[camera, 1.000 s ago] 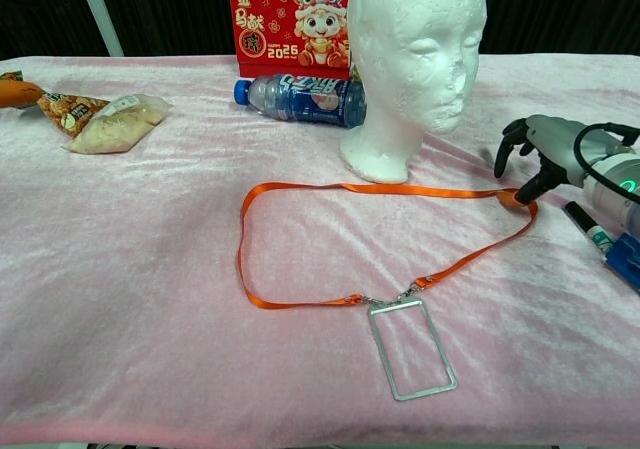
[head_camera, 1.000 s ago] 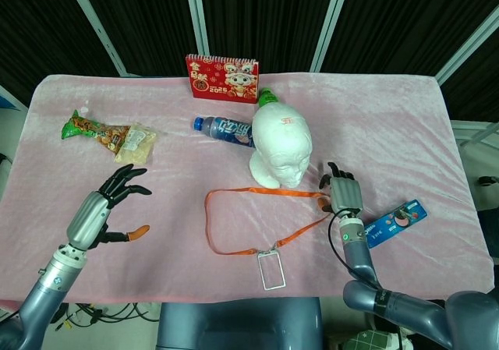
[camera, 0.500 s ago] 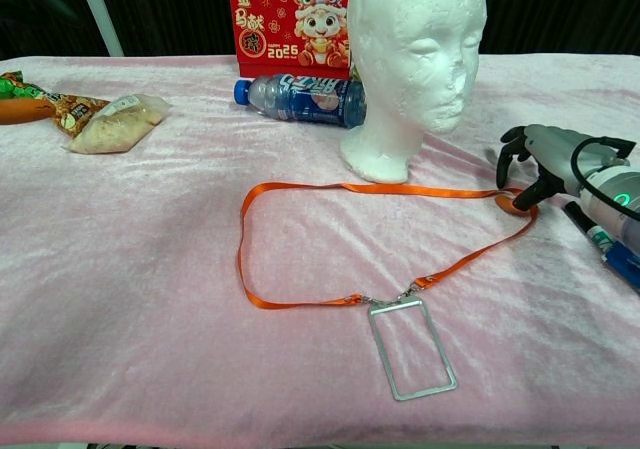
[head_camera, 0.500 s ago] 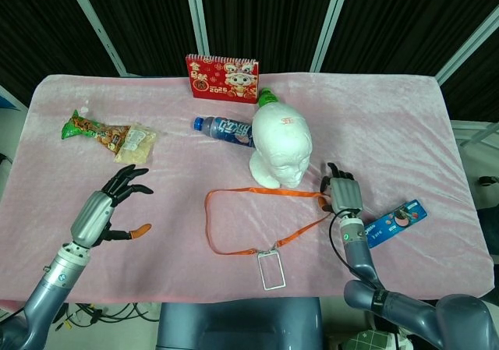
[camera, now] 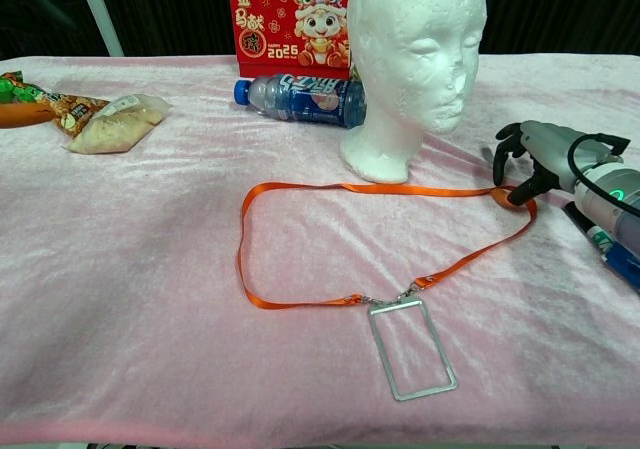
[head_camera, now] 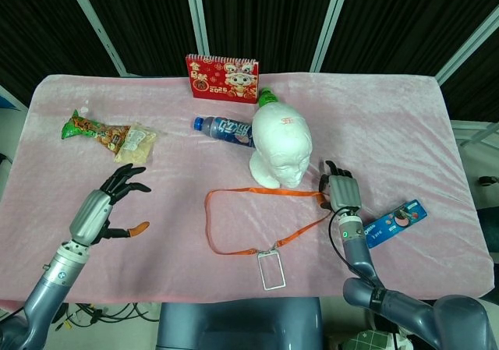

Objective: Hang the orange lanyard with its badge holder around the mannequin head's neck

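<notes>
The orange lanyard (head_camera: 234,193) (camera: 300,188) lies flat in a loop on the pink cloth, in front of the white foam mannequin head (head_camera: 282,147) (camera: 415,59). Its clear badge holder (head_camera: 272,270) (camera: 411,347) rests at the near end. My right hand (head_camera: 341,192) (camera: 540,157) is at the loop's right bend, with fingers curved down and fingertips touching the strap. The strap still lies flat on the cloth. My left hand (head_camera: 105,206) hovers at the left with spread fingers, holding nothing.
A blue water bottle (head_camera: 224,128) lies behind the mannequin head and a red desk calendar (head_camera: 222,77) stands at the back. Snack packets (head_camera: 105,134) sit at the far left. A blue card (head_camera: 396,219) and a marker (camera: 590,231) lie beside my right wrist.
My right hand has stayed at the lanyard's right bend. My left hand has sunk slightly. The lanyard has not moved.
</notes>
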`<control>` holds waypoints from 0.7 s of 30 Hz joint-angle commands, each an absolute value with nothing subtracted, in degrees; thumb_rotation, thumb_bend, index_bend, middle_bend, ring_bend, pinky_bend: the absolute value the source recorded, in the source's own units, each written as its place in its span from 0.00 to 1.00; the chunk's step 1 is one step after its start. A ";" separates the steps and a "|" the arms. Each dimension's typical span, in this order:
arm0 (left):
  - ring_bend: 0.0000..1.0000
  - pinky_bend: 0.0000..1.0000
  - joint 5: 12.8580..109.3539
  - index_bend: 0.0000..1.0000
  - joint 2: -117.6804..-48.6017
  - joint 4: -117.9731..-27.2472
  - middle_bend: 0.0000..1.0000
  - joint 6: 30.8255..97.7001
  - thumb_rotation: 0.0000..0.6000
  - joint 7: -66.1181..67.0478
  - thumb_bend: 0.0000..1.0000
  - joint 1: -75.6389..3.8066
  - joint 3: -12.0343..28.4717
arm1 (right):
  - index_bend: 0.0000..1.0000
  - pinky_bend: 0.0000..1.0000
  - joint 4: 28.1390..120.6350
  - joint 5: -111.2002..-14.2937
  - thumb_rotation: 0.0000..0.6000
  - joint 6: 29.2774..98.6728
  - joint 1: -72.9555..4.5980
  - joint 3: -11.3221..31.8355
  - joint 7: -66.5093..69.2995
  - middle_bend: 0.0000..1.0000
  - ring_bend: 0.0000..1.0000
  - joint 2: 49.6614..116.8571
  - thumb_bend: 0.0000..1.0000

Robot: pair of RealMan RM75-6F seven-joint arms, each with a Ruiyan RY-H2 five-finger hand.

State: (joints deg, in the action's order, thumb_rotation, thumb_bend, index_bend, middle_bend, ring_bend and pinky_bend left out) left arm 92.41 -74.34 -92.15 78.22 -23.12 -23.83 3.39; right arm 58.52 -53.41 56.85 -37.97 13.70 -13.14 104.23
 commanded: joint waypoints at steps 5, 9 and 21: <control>0.00 0.12 91.50 0.31 -74.11 -92.17 0.10 77.43 1.00 -23.50 0.19 -23.95 3.57 | 0.62 0.19 58.58 -53.75 1.00 56.34 -37.75 14.01 -13.38 0.12 0.21 104.31 0.39; 0.00 0.12 91.33 0.31 -73.91 -92.35 0.10 77.35 1.00 -23.42 0.19 -23.92 3.61 | 0.63 0.19 58.68 -53.79 1.00 55.94 -37.66 14.22 -13.48 0.12 0.21 104.38 0.45; 0.00 0.12 87.71 0.35 -75.31 -92.93 0.12 72.48 1.00 -19.81 0.22 -27.39 6.80 | 0.66 0.19 61.88 -54.83 1.00 56.23 -37.03 15.06 -13.05 0.12 0.21 102.91 0.45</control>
